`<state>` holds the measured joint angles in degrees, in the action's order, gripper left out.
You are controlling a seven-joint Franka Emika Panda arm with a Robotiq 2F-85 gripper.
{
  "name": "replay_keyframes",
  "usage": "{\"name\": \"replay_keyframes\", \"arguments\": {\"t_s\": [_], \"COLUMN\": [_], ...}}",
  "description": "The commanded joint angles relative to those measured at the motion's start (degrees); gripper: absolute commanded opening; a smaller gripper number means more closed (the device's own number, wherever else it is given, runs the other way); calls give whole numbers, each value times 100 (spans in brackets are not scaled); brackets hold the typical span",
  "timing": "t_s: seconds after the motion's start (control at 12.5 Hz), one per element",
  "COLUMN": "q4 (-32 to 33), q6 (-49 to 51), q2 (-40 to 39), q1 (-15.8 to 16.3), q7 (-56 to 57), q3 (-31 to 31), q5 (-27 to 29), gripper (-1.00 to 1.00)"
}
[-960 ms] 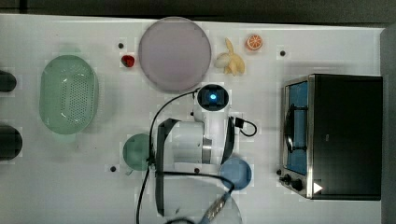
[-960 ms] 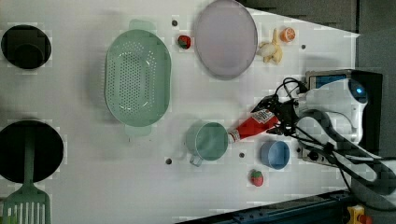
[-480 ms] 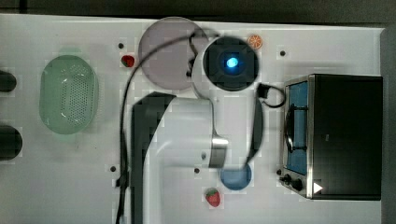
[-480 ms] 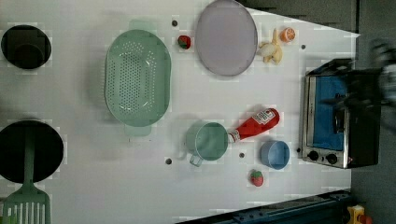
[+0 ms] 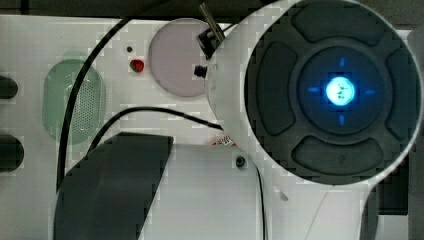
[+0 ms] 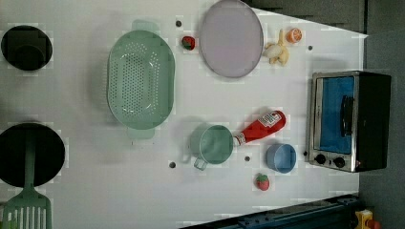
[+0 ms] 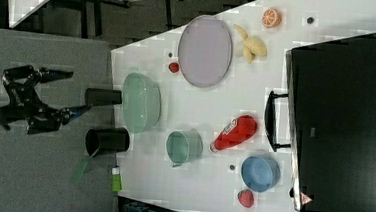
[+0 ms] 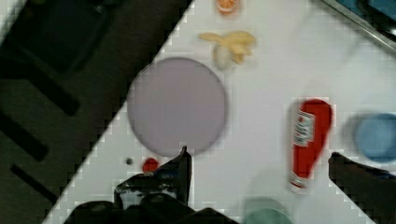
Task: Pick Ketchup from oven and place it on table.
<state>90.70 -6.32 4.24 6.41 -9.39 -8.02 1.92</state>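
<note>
Ketchup on the table: glossy red plastic, paper-looking label. Oven beyond it: brushed silvery frame, blue-tinted glass (shiny). Table: smooth matt white. Colander looks matt green plastic.

The arm has a smooth white shell with a broad dark grey panel set into one link. Its end cap is a round dark disc of four curved black segments ringing a glowing blue light with small cross marks. A black cable loops along it, and a small dark screw sits in the white casing. In the wrist view the gripper has black fingers, perhaps with bluish tips.
</note>
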Motion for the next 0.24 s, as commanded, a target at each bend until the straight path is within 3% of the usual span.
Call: {"name": "replay_keyframes", "arguments": {"t_s": [0.08,0.24], "q4": [20,-49], "q6": [465,807], "q2": [-435,-430], "q1": [-9,-17], "q7": [-137,-137], "q3": [11,-3], "q5": [-44,-43], "gripper": [100,100]}}
